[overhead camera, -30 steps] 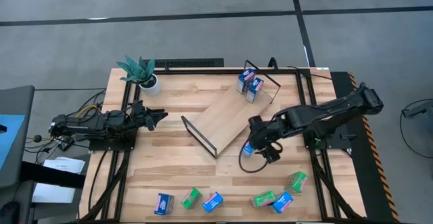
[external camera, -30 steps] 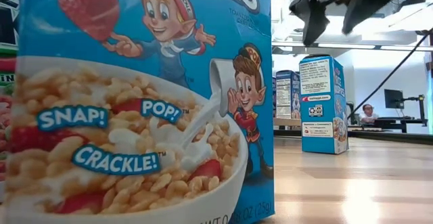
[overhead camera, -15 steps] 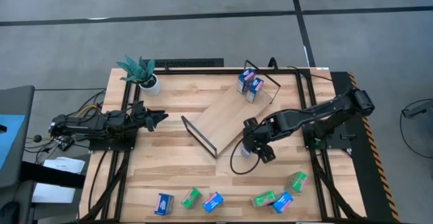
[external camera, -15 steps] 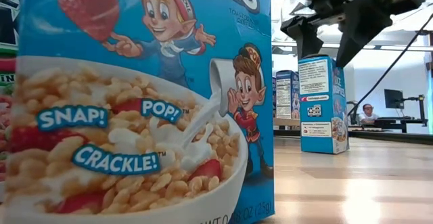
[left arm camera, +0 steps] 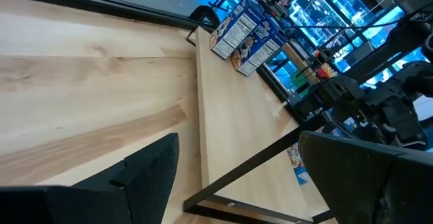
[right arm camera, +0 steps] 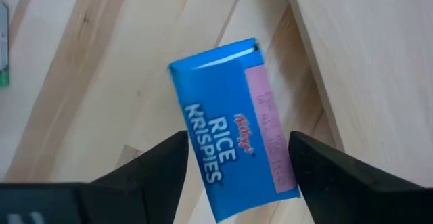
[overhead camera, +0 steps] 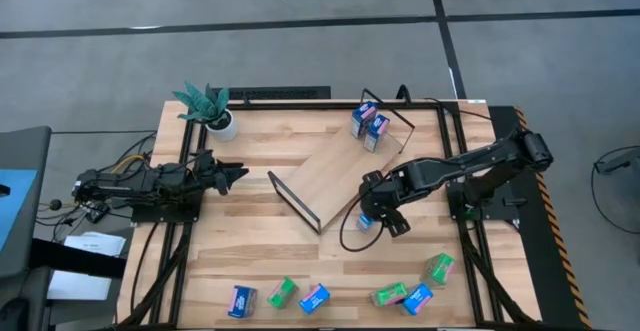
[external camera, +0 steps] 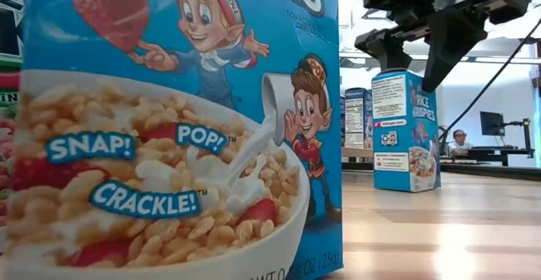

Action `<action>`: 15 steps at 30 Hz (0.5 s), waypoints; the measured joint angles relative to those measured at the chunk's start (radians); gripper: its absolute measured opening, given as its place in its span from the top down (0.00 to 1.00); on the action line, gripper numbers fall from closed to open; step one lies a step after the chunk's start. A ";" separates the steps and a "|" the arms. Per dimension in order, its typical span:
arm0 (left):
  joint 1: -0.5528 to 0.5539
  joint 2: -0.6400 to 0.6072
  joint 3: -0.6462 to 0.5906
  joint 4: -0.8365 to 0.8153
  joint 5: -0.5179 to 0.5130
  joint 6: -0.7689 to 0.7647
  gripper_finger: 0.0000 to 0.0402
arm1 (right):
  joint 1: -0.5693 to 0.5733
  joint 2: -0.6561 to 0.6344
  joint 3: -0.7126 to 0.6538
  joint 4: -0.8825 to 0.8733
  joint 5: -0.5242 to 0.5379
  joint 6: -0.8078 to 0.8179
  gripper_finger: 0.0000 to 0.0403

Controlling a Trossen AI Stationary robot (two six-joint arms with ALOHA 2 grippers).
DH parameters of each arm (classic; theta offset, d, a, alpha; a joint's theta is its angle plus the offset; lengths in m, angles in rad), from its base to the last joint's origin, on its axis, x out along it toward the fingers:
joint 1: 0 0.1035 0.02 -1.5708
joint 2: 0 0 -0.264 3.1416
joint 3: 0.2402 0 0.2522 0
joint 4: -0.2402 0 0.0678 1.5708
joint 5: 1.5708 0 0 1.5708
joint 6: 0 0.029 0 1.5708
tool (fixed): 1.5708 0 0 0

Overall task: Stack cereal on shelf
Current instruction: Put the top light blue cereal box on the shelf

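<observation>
Two blue cereal boxes (overhead camera: 369,126) stand together at the far end of the shelf (overhead camera: 330,176), which lies slantwise across the middle of the worktop (overhead camera: 250,261). A third blue box (right arm camera: 233,129) stands upright on the worktop just beside the shelf's near right edge, and the right gripper (overhead camera: 380,216) is down over it, its jaws spread to either side of the box's top; from the wrist view the dark fingers (right arm camera: 159,166) flank the carton, and whether they touch it cannot be told. The low view shows the same box (external camera: 404,132) with the right gripper above it (external camera: 418,56). Six more boxes, blue and green, lie along the near edge of the worktop (overhead camera: 330,296). The left gripper (overhead camera: 235,174) waits at the left side near a small potted plant (overhead camera: 210,106), its jaws spread and holding nothing.
</observation>
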 joint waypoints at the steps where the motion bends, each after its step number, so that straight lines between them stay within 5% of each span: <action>1: 0.000 0.000 0.000 0.000 0.000 0.000 0.27 | 0.000 0.000 0.000 -0.002 0.000 0.000 0.32; 15: 0.000 0.000 0.000 0.000 -0.001 -0.009 0.27 | 0.000 0.000 0.000 -0.005 0.001 0.000 0.52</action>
